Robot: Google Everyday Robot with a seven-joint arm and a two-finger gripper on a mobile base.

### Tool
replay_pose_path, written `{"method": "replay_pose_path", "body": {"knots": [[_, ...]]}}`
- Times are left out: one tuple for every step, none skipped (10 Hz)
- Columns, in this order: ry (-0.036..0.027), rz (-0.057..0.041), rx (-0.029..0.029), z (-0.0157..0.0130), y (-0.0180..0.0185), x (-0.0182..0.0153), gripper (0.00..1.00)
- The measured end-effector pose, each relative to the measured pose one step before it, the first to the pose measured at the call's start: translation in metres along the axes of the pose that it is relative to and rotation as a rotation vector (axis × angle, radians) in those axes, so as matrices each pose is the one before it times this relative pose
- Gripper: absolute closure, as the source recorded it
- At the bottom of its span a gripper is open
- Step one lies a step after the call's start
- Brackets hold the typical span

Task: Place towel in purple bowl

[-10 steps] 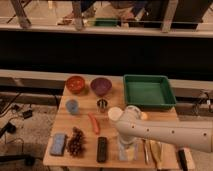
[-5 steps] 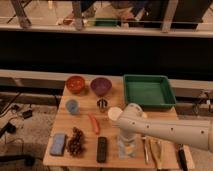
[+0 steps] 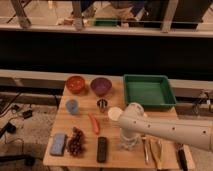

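The purple bowl (image 3: 101, 86) stands at the back of the wooden table (image 3: 85, 160), right of a red-orange bowl (image 3: 76, 84). The pale grey-blue towel (image 3: 122, 147) lies near the front of the table, right of centre, mostly hidden by my gripper. My gripper (image 3: 127, 141) points down onto the towel at the end of the white arm (image 3: 170, 131), which reaches in from the right. The towel is well in front of the purple bowl and a little to its right.
A green tray (image 3: 147, 91) sits at the back right. A blue cup (image 3: 72, 106), a small metal piece (image 3: 102, 104), a white cup (image 3: 115, 113), a carrot (image 3: 94, 123), grapes (image 3: 75, 141), a darker blue block (image 3: 58, 144), a black remote (image 3: 102, 148) and wooden utensils (image 3: 156, 150) lie around.
The arm's upper part has shifted slightly left and back again. The gripper stays down over the towel at the same spot.
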Motion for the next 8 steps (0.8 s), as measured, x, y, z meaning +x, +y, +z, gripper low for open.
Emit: {"method": "replay_pose_path", "body": {"knots": [[-0.01038, 0.00943, 0.00138, -0.00149, 0.00045, 0.00511, 1.00], [-0.01377, 0.00247, 0.00256, -0.00430, -0.00055, -0.00174, 1.00], [-0.01853, -0.00418, 0.01153, -0.01158, -0.00252, -0.00562, 1.00], [-0.02250, -0.00465, 0.01990, -0.02108, -0.00064, -0.00625, 1.00], [-0.01572, -0.00913, 0.01993, -0.02076, -0.00044, -0.00600, 1.00], [-0.01524, -0.01333, 0.02157, -0.02309, -0.00094, -0.00815, 1.00], [-0.01225, -0.01128, 0.02159, -0.02137, -0.00094, -0.00710, 1.00], [-0.01426, -0.01371, 0.02873, -0.02714, -0.00159, -0.00879, 1.00]]}}
